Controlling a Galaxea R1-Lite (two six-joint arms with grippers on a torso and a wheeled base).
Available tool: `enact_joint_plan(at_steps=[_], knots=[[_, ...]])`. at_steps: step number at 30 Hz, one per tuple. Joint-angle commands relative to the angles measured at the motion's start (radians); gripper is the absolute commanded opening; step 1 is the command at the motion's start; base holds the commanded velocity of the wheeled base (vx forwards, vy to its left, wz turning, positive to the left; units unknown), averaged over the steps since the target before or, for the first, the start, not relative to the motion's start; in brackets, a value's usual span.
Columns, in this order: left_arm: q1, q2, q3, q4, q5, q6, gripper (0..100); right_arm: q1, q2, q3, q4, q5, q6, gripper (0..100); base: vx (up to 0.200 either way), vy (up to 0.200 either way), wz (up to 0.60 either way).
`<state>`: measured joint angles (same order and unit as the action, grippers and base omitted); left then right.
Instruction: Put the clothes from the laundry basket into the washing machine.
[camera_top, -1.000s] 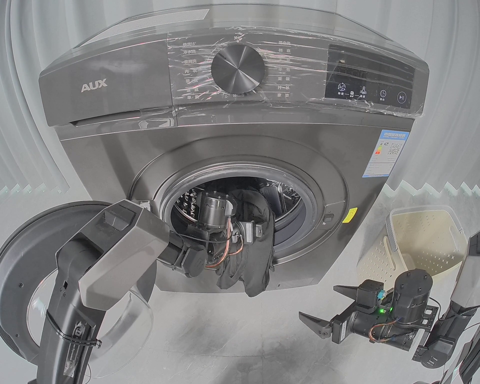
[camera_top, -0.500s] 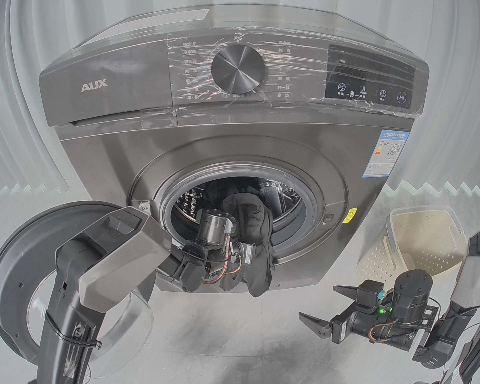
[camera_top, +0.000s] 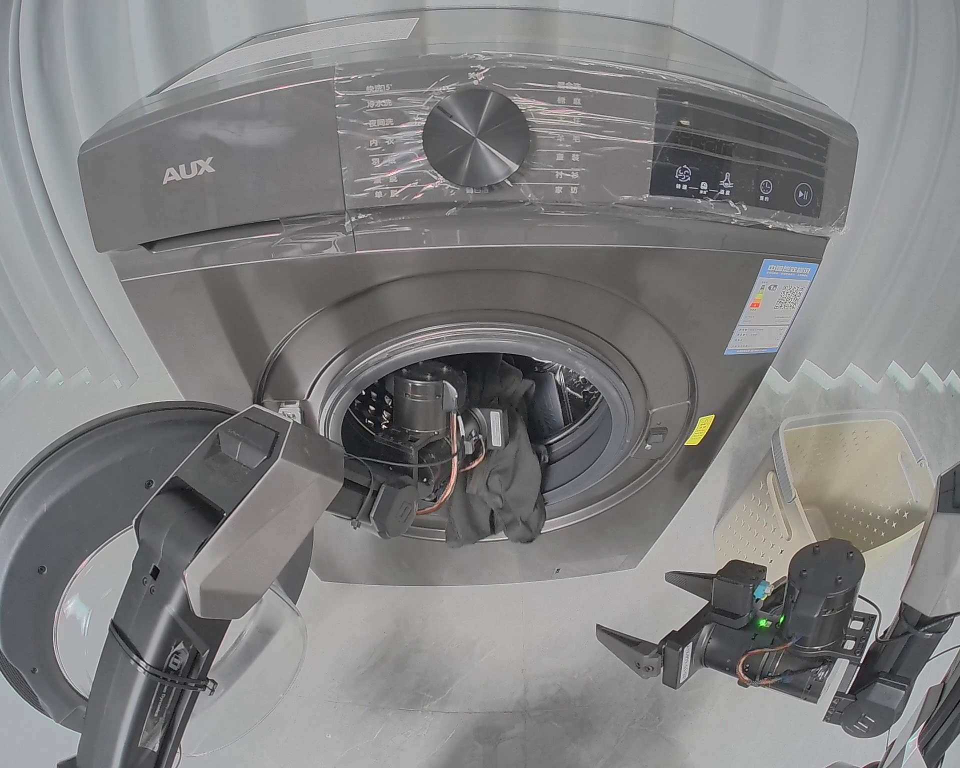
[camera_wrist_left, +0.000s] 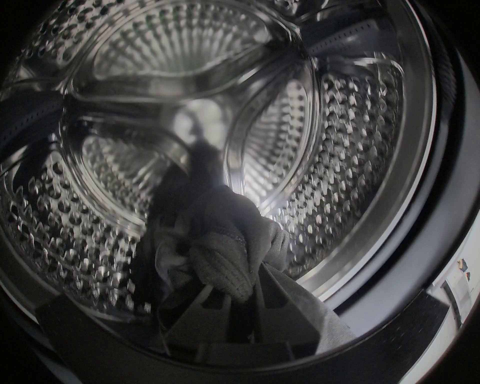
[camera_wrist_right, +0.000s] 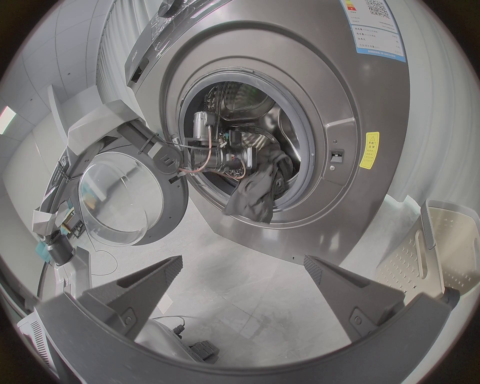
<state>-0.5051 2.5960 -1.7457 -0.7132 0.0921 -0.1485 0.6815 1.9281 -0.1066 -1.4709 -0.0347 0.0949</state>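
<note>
Garment is hanging half in, half out of the washer: top part is sitting inside the drum, lower end is draping over the front lip. Left gripper is sitting in the opening, fingers clamping the dark knit fabric. Right gripper is hovering low over the floor, right of the opening, jaws standing wide apart. Basket is standing upright by the washer's right side. Door is hanging open on the left.
</note>
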Motion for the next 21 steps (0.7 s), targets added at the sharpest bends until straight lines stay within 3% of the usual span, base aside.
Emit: enact_joint_plan(at_steps=[1,4,5,8,13,21], knots=[[0.016,0.079,-0.130,-0.026,0.035,-0.002,0,0.006,0.002,-0.001,0.000,-0.001,0.000,100,0.000,0.000,0.00],[0.016,0.079,-0.121,-0.028,0.035,-0.002,0,0.004,0.002,-0.001,0.000,-0.001,0.000,100,0.000,0.000,0.00],[0.016,0.078,-0.113,-0.026,0.035,-0.002,100,0.003,0.002,-0.001,0.000,0.001,0.000,100,0.000,0.000,0.00],[0.016,0.073,-0.110,-0.025,0.034,-0.003,100,0.004,0.003,-0.001,0.000,0.001,0.000,100,0.000,0.000,0.00],[0.003,0.032,-0.061,-0.009,0.035,-0.039,100,0.003,0.002,0.001,0.000,-0.001,0.000,100,0.000,0.000,0.00],[-0.030,-0.111,0.264,0.024,-0.084,-0.026,100,0.007,0.006,0.002,0.001,-0.001,0.000,100,0.000,0.000,0.00]])
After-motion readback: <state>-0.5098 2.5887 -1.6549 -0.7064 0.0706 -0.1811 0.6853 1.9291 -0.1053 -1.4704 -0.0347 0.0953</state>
